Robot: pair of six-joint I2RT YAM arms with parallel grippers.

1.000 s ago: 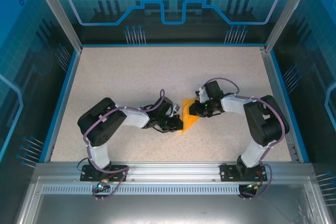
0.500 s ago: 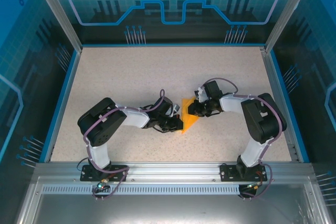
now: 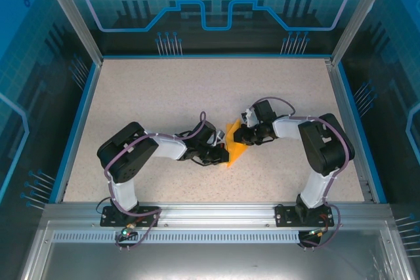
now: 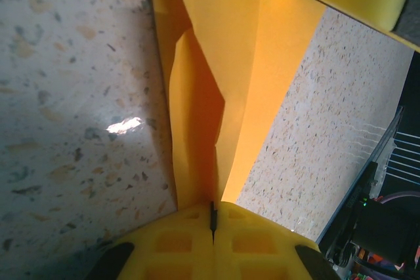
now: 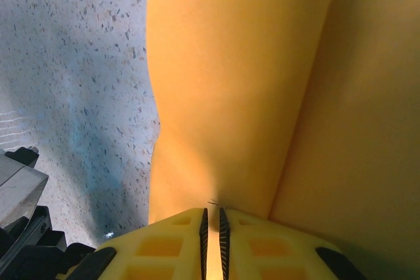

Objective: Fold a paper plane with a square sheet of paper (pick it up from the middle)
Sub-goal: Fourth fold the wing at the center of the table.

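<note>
The left end effector (image 4: 212, 222) is pinching the square sheet of paper (image 3: 234, 151), fingers fully together, at centre frame on the desk (image 3: 164, 96). The right end effector (image 5: 212, 226) is clamping the opposite edge. Folded layers are showing; the nose is already pointed and a wing is apparently being folded.

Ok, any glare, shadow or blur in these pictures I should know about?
Left wrist view: one white glare spot on the table, orange paper sharp. Right wrist view: paper soft and close, bluish shadow across the table. Top view: even light, crisp.
</note>
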